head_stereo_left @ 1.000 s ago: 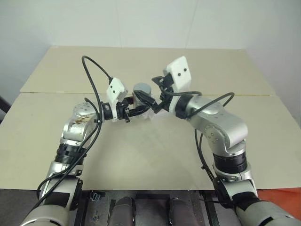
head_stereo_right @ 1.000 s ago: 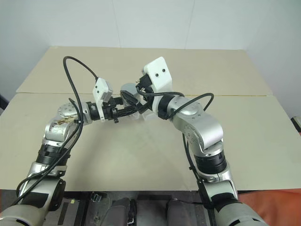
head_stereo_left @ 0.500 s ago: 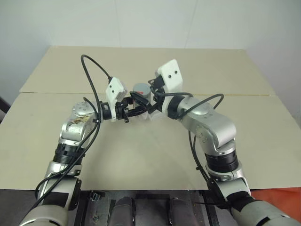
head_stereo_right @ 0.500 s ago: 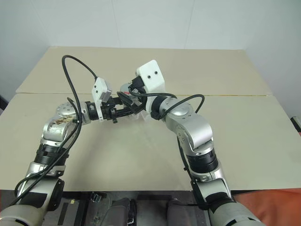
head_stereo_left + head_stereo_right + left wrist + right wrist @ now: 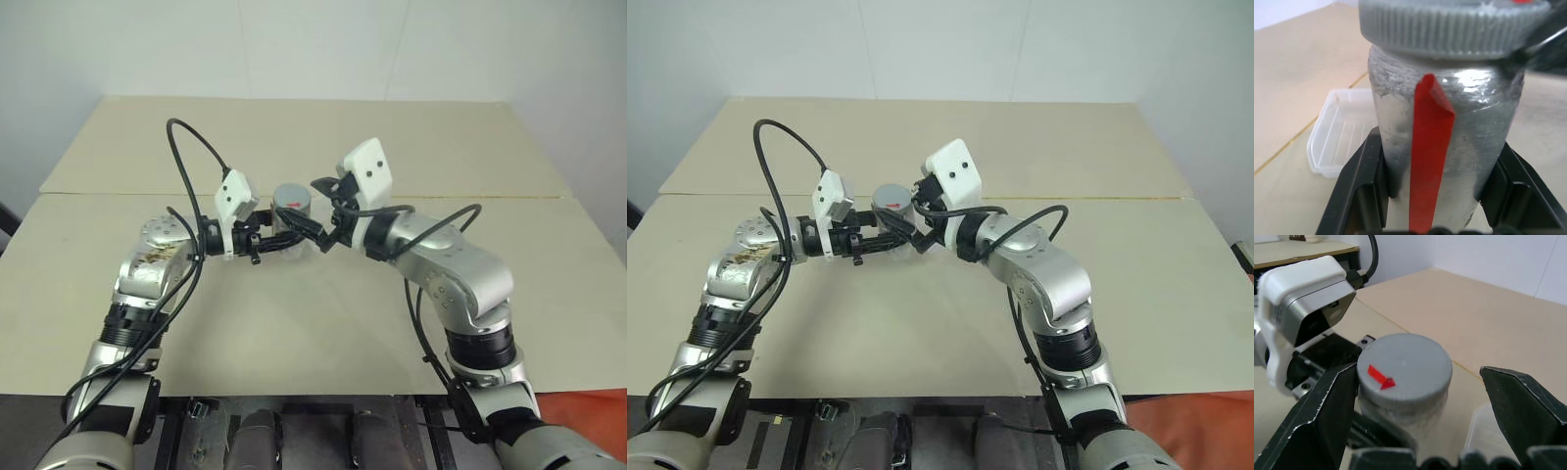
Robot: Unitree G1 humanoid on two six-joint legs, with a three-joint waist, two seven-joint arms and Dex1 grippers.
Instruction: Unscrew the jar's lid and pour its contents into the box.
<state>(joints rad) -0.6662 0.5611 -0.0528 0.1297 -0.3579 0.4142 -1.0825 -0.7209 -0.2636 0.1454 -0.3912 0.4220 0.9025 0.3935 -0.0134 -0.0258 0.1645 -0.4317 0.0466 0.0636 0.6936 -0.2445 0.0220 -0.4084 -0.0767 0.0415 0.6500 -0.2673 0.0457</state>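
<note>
The jar [image 5: 1449, 132], a silvery cylinder with a red strip down its side, stands upright above the table with my left gripper [image 5: 282, 237] shut on its body. On top sits the grey lid [image 5: 1405, 364] with a small red mark. My right gripper [image 5: 1418, 374] is open and straddles the lid: one finger is at the lid's rim, the other stands well off it. The clear plastic box [image 5: 1342, 132] lies on the table just to the right of the jar, partly hidden by the grippers in the head views.
A beige table [image 5: 313, 323] spreads in front of the arms, with a seam [image 5: 509, 198] running across behind the jar and a second beige panel beyond it. Black cables [image 5: 191, 137] loop up from both wrists.
The right wrist swung left over the jar, then came back and sank a little. The jar stays held by the left gripper, and the right fingers stay apart.
</note>
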